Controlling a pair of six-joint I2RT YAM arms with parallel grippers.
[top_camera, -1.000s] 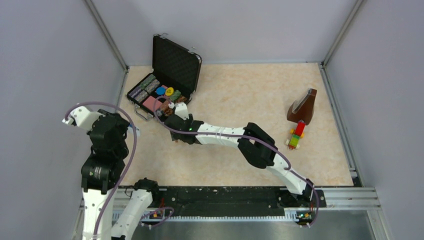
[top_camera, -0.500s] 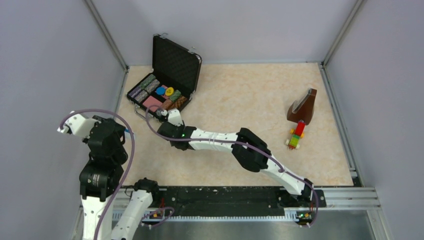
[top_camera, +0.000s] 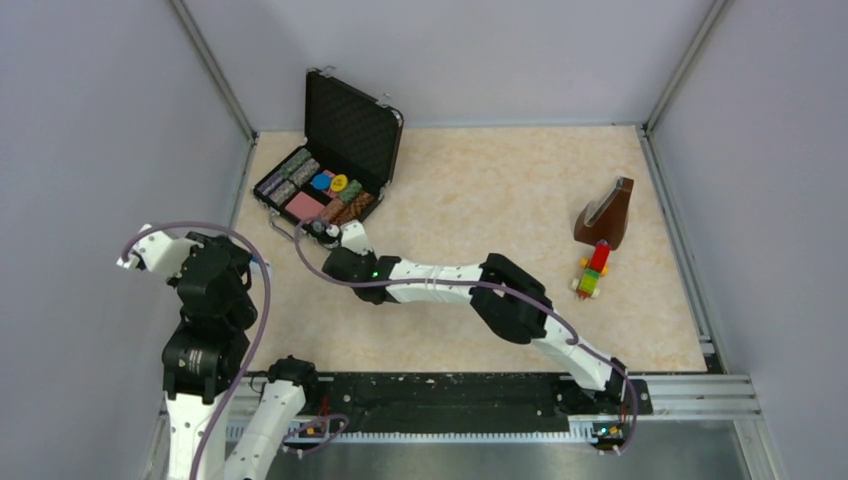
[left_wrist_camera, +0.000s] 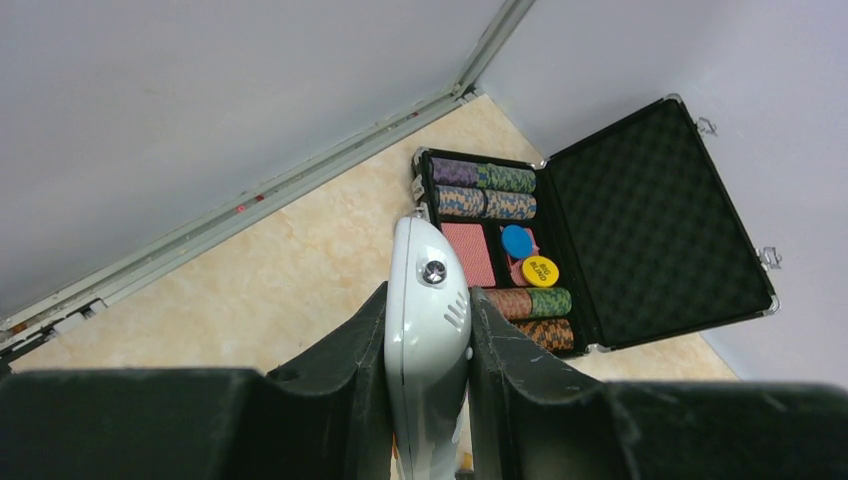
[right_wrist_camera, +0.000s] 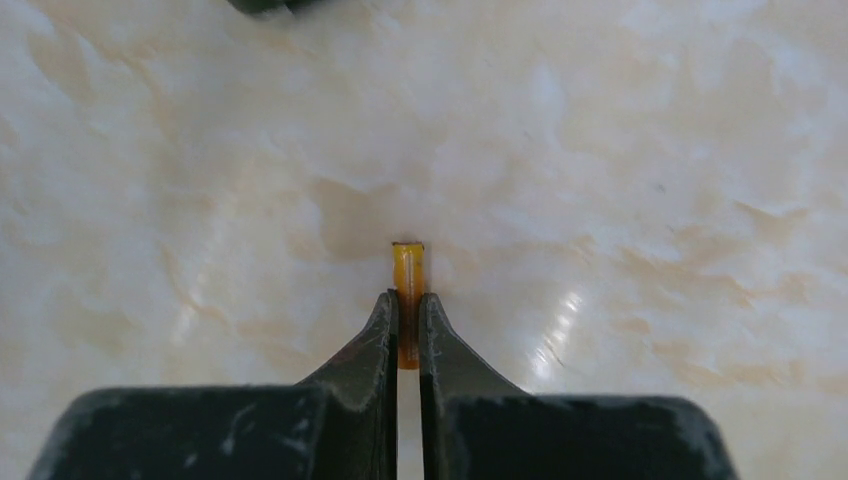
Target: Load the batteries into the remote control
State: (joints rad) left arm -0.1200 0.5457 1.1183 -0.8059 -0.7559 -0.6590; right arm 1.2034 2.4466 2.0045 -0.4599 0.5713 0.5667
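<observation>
The remote control (left_wrist_camera: 425, 255), a slim white-grey bar, stands on end between the black fingers of my left gripper (left_wrist_camera: 430, 300), which is shut on it; its lower end is hidden. The left arm is at the table's near left. In the right wrist view one of the batteries (right_wrist_camera: 408, 265), a tiny orange-brown cylinder, is pinched between the fingertips of my right gripper (right_wrist_camera: 408, 300) just above the marble-patterned tabletop. In the top view the right gripper (top_camera: 322, 232) is stretched far left, just in front of the case.
An open black case (top_camera: 350, 125) with poker chips and cards stands at the back left, close to the right gripper. A brown wedge-shaped object (top_camera: 606, 215) and a multicoloured toy block train (top_camera: 592, 270) sit at the right. Walls enclose the table.
My right gripper has shut on the orange-brown battery and its arm has dipped slightly lower. The left arm has drawn slightly left and back with the remote.
</observation>
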